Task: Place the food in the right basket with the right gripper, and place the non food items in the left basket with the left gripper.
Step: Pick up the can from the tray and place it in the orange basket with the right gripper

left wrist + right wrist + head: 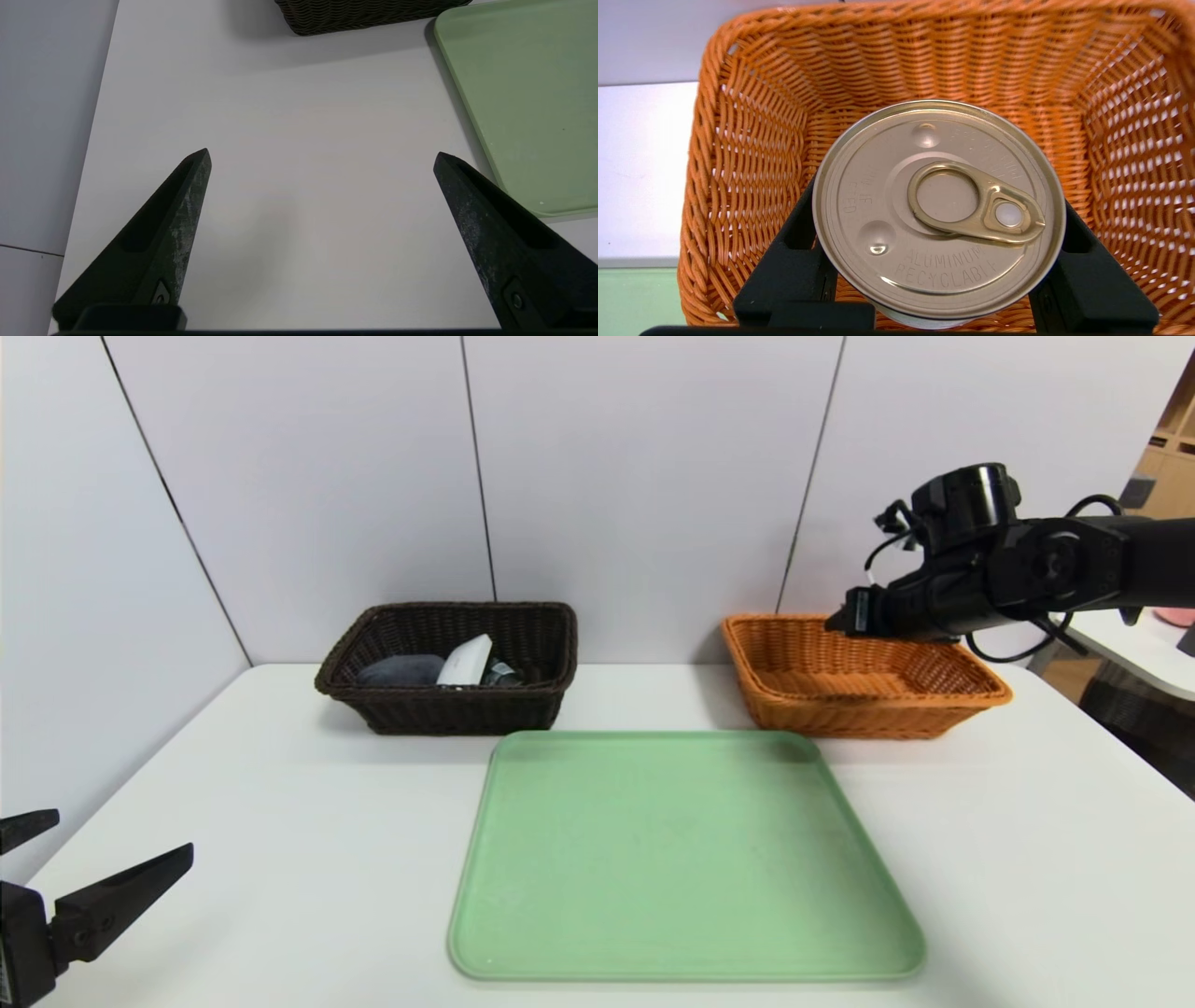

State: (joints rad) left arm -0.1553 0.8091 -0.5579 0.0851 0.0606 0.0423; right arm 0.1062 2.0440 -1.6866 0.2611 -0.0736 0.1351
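our right gripper, 1 o'clock: jaws pinching the ring-pull tin can over the orange wicker basket | our left gripper, 8 o'clock: jaws spread wide, idle

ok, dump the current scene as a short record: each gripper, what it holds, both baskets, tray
right gripper: black two-fingered right gripper, over the orange-tan basket
held: round tin can with gold pull-ring lid, between its fingers
left gripper: black two-fingered left gripper, idle over the white table, open
orange-tan basket: woven wicker, flared sides, can not yet released into it
dark brown basket: woven wicker, holds grey cloth, white box
tray: green, rectangular, nothing on it
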